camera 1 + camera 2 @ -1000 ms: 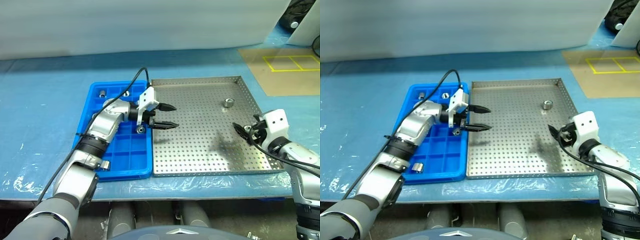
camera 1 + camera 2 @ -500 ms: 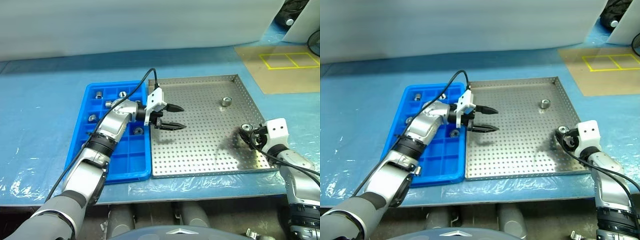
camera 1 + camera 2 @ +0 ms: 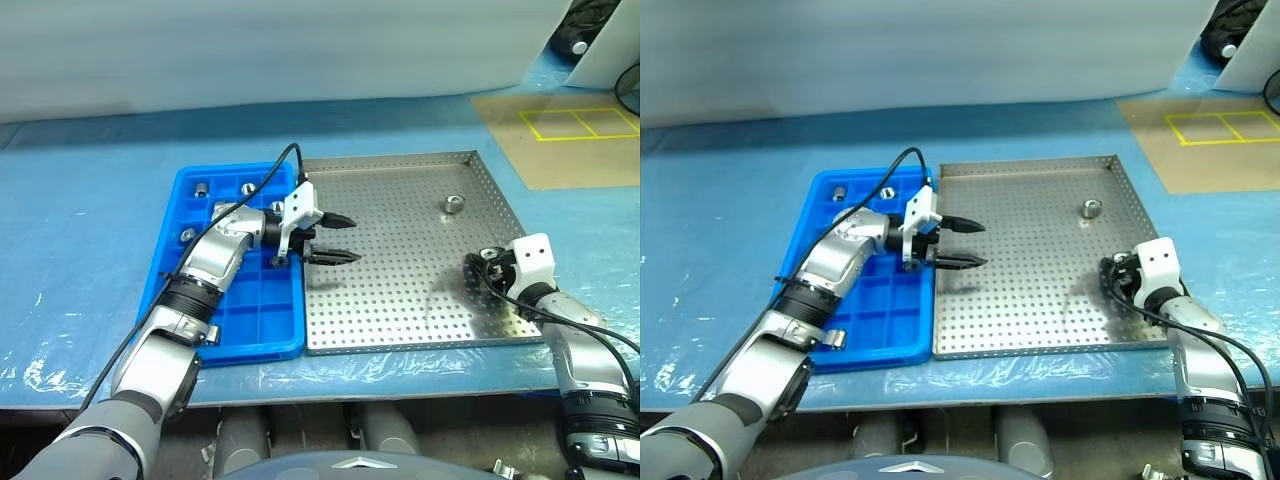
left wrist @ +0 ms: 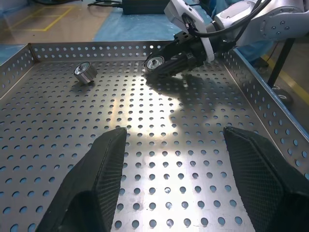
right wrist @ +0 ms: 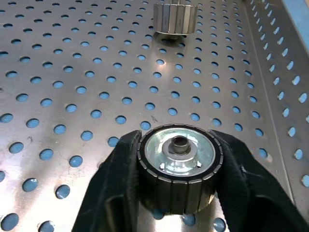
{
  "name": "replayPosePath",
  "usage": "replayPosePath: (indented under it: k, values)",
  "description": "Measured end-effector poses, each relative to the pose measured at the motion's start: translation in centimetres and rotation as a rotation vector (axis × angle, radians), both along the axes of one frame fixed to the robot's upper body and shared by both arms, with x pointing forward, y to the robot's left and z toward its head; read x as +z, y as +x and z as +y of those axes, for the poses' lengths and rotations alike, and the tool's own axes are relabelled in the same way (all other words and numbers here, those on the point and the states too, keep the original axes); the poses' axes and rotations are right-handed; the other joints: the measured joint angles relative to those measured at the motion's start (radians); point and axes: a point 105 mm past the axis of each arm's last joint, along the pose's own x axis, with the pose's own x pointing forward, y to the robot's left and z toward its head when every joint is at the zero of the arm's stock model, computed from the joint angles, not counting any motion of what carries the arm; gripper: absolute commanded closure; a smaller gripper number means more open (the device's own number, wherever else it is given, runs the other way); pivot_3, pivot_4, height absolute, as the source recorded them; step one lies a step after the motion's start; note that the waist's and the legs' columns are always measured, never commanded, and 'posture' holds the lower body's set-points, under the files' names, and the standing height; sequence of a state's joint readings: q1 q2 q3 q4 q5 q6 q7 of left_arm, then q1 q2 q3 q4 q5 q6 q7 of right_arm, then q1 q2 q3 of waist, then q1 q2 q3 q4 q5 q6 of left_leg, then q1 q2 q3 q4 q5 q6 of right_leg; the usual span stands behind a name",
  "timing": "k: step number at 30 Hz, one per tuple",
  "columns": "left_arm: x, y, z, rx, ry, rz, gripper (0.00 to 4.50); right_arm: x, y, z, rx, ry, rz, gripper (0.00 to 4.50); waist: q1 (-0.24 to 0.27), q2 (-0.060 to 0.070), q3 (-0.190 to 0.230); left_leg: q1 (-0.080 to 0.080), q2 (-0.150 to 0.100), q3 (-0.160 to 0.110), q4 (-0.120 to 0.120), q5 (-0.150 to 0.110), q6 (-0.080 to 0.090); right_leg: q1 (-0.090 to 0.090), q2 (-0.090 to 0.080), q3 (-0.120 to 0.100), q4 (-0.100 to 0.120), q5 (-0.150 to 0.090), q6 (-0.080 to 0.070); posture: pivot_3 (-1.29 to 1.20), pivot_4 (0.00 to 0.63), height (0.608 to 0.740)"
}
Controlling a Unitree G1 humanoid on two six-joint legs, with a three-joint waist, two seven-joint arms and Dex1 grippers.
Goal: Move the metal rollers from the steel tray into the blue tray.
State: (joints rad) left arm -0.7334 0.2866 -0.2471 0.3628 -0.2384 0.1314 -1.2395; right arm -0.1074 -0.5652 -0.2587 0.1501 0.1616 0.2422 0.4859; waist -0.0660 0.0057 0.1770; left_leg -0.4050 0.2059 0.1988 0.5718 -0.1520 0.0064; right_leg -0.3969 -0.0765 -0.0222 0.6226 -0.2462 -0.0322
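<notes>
The steel tray lies at the table's middle, and the blue tray sits against its left side. My right gripper rests low over the steel tray's right side, shut on a metal roller; both fingers press its ribbed sides. A second metal roller stands loose farther back in the steel tray. Several rollers sit in the blue tray's compartments. My left gripper hovers open and empty over the steel tray's left edge, pointing right.
A light blue covering spreads over the table. A brown board with yellow tape squares lies at the back right. The table's front edge runs just below both trays.
My right gripper has sunk to the steel tray's floor and closed on the roller near its right rim. The left gripper has stayed put; the head camera has shifted.
</notes>
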Motion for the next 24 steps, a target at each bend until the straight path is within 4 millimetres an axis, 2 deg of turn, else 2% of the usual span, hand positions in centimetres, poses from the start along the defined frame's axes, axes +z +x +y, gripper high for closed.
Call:
replayPosePath:
  k: [7, 12, 18, 20, 24]
  values:
    - [0.0, -0.1, 0.7, -0.005, 0.029, 0.005, 1.13, 0.1, 0.2, 0.5, 0.028, -0.024, 0.003, 2.84, -0.002, 0.0, 0.0, 0.001, 0.0, 0.0, 0.0, 0.0, 0.0, 0.0, 0.0, 0.0, 0.0, 0.0, 0.0, -0.4, 0.15, 0.74]
    - [-0.4, -0.5, 3.2, -0.001, 0.102, 0.005, 1.13, 0.7, 0.9, 3.1, 0.106, 0.004, 0.009, 2.84, -0.005, 0.0, 0.0, 0.001, 0.0, 0.0, -0.003, 0.001, -0.001, -0.003, 0.001, 0.001, 0.0, 0.0, 0.0, -0.35, 0.15, 0.74]
    - [0.5, 0.1, 6.3, 0.091, 0.14, -0.019, 1.13, 6.1, 3.3, 10.3, 0.37, 0.063, -0.113, 2.84, 0.01, 0.001, 0.0, 0.001, 0.001, -0.001, -0.006, 0.003, -0.002, -0.005, 0.001, 0.001, 0.001, 0.0, -0.001, -0.23, 0.15, 0.74]
    - [0.6, 0.1, 7.1, 0.127, 0.146, -0.027, 1.13, 6.7, 3.4, 12.7, 0.469, 0.08, -0.114, 2.84, 0.021, 0.001, 0.0, 0.001, 0.001, -0.001, -0.008, 0.003, -0.001, -0.005, 0.001, 0.001, 0.0, 0.0, -0.001, -0.21, 0.15, 0.74]
    - [0.6, -0.5, 8.9, 0.197, 0.151, -0.021, 1.13, 6.6, 2.9, 17.1, 0.674, 0.106, -0.053, 2.84, 0.054, 0.001, 0.0, 0.0, 0.001, -0.001, -0.01, 0.004, -0.002, -0.007, 0.001, 0.0, 0.0, 0.0, -0.001, -0.08, 0.15, 0.74]
